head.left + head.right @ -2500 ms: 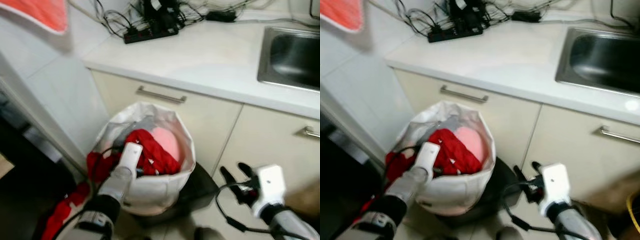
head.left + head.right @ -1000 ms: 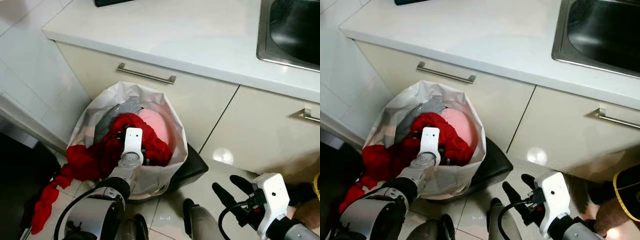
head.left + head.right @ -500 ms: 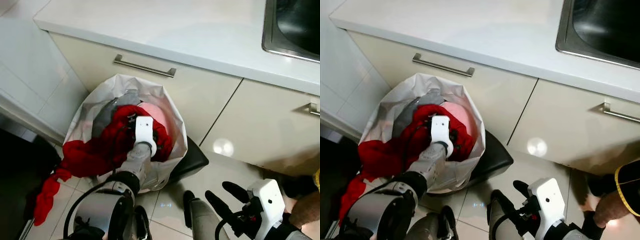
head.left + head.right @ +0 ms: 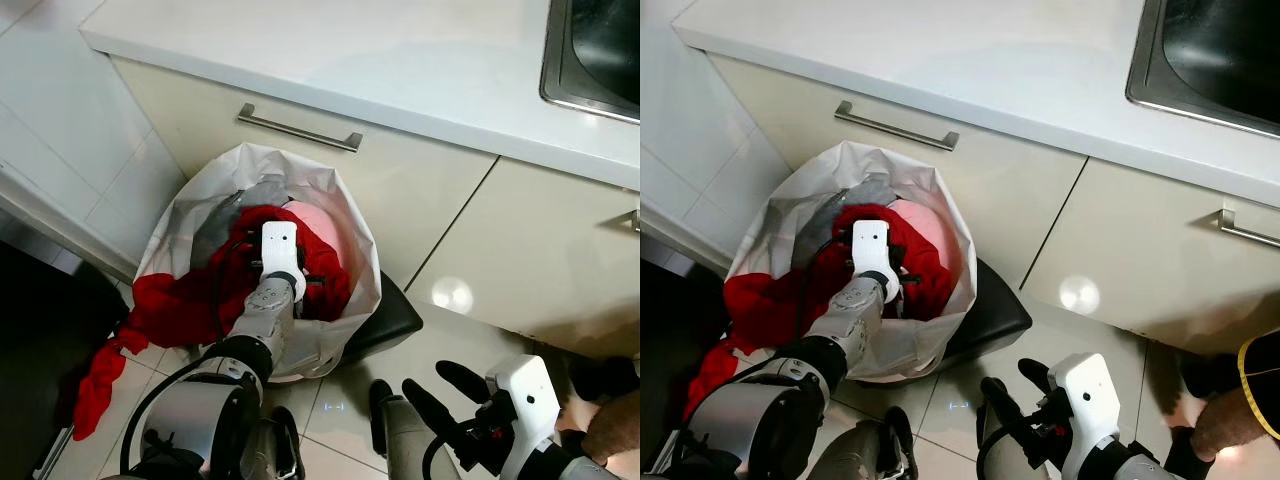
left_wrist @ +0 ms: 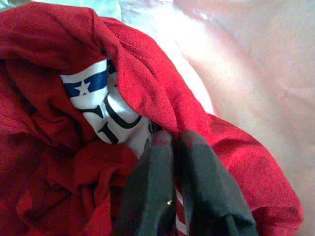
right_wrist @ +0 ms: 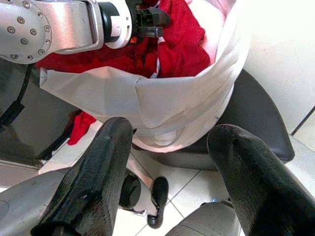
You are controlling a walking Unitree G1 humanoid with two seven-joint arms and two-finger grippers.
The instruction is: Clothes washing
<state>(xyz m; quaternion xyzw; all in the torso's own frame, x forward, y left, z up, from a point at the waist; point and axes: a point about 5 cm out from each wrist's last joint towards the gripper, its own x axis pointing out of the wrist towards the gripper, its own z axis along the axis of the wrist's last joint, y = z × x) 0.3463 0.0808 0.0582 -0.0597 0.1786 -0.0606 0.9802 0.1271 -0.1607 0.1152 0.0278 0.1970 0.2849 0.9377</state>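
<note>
Left gripper: the left gripper [image 5: 170,142] is down in the laundry bag [image 4: 330,195], fingers pressed together with a fold of the red garment [image 5: 147,88] nipped between the tips; the wrist view shows them squeezed tight on the cloth beside a white printed patch.
Right gripper: the right gripper [image 6: 167,162] hangs low over the floor tiles [image 4: 470,330], fingers spread wide, holding nothing, aimed toward the bag from the side.
Laundry: the red garment fills the bag's mouth and spills over the rim on the robot's left, trailing down to the floor [image 4: 100,370]; a pink item [image 4: 320,225] and a grey piece [image 4: 225,215] sit deeper in, against the cabinet side.
Risk, snag: that long red tail is draped over the rim, so, to my eye, a straight lift could drag the soft bag over or pull it off its dark base [image 4: 390,320].
Risk, grip: only a thin fold looks caught, so the weight of the hanging cloth could slide it out of the pinch.
Risk, extras: the pink and grey pieces lie tangled close and may ride up with it.
Edges: the cabinet front [image 4: 400,190] and its drawer handle [image 4: 300,128] stand just behind the bag, countertop [image 4: 350,50] overhanging above.
Open room: the free side is toward the robot and upward; the dark gap on the left looks tighter.
</note>
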